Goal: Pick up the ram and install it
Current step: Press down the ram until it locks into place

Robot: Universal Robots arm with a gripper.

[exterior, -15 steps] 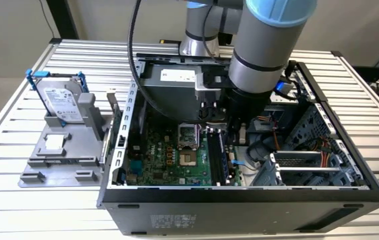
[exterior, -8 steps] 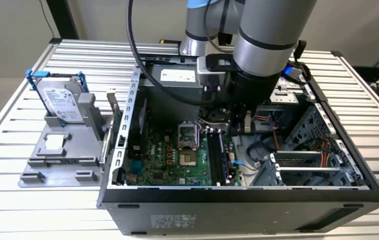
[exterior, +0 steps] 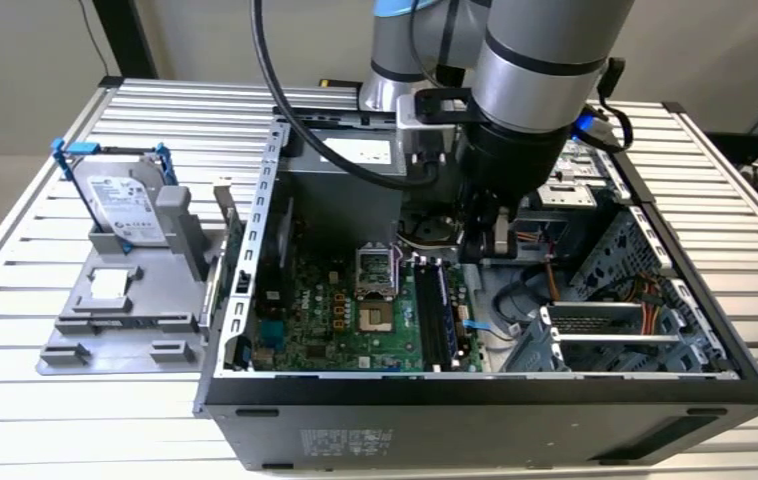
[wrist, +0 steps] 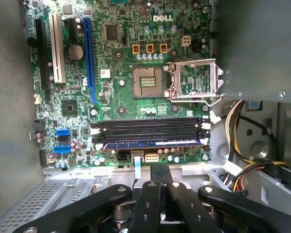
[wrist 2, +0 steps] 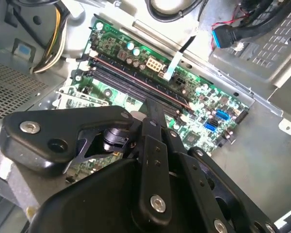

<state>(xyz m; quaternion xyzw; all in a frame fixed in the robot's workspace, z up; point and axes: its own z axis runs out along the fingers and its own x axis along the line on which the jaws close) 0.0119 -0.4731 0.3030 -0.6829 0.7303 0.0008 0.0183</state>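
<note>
The ram (wrist: pixel 150 142) is a thin blue-edged stick lying seated in the memory slot nearest my gripper, at the edge of the green motherboard (wrist: pixel 121 87). The black slots (wrist: pixel 150 127) beside it hold nothing. My gripper (wrist: pixel 160 168) hangs just off that edge of the board, its two black fingers pressed together with nothing between them. In the second wrist view the shut gripper (wrist 2: pixel 153 108) points down at the long slots (wrist 2: pixel 136 80). In the exterior view the gripper (exterior: pixel 483 245) is inside the open computer case, above the far end of the slots (exterior: pixel 435 305).
The bare CPU socket (wrist: pixel 148 81) and its open frame lie beyond the slots. A grey power supply box (wrist: pixel 257 48), yellow and black cables (wrist: pixel 237 126) and a drive cage (exterior: pixel 613 330) crowd the case. A hard drive in a blue frame (exterior: pixel 126 205) stands on a grey fixture outside.
</note>
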